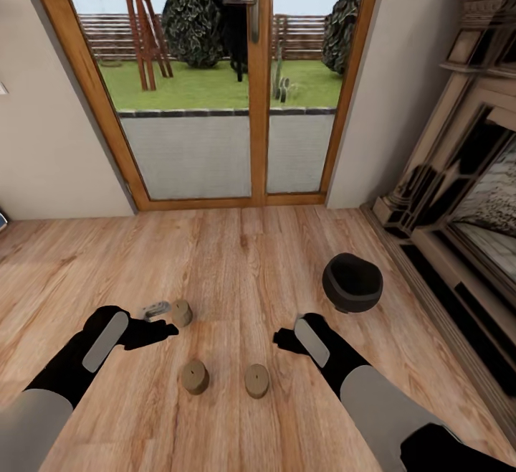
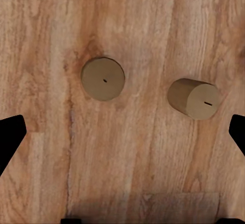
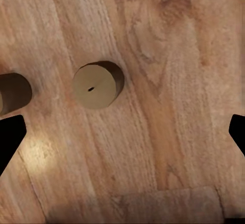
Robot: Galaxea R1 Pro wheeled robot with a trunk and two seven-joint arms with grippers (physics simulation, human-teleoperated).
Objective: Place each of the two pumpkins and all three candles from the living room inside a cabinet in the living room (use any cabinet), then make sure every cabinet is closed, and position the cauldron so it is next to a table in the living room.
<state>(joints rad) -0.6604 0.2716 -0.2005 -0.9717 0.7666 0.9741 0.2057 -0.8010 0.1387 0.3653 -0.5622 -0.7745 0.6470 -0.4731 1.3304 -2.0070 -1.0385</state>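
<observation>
Head view: three candles (image 1: 194,376) upright on floor
Handling: likely light, stiff; pinch round sides
Left gripper (image 1: 159,320): fingers wide, empty
Right gripper (image 1: 285,339): fingers wide, empty

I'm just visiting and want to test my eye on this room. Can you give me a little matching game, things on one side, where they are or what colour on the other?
Things:
1. cauldron
2. far candle
3. glass door
4. fireplace

Descriptions:
A. straight ahead, looking out on a lawn
B. black, on the wooden floor toward the right
C. along the right wall
D. tan, just ahead of the left end effector

Pairs: 1-B, 2-D, 3-A, 4-C
</observation>
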